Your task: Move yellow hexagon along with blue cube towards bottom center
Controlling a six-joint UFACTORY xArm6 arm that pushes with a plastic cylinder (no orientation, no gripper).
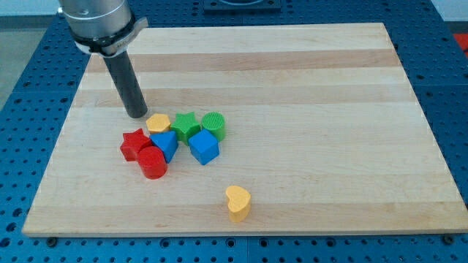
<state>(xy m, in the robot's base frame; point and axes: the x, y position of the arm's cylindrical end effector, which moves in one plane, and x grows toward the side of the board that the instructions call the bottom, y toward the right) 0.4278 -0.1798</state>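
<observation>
Pale wooden board lies on a blue perforated bench, carrying a huddle of small coloured blocks at the view's left of centre; my tip rests on the board just to the view's upper left of the yellow hexagon, close beside it, though whether the two touch cannot be told; the rod is a bare pusher with nothing to clench, and it grasps no block. The yellow hexagon sits at the top left of the huddle, with the green star just beside it on the view's right and the green cylinder beyond that; below the hexagon stands a blue triangular block, flanked on the view's left by the red star and, lower down, by the red cylinder. The blue cube sits at the huddle's lower right, just under the green pair and apart from the hexagon; a yellow heart stands alone near the view's bottom centre, well apart from the rest.
</observation>
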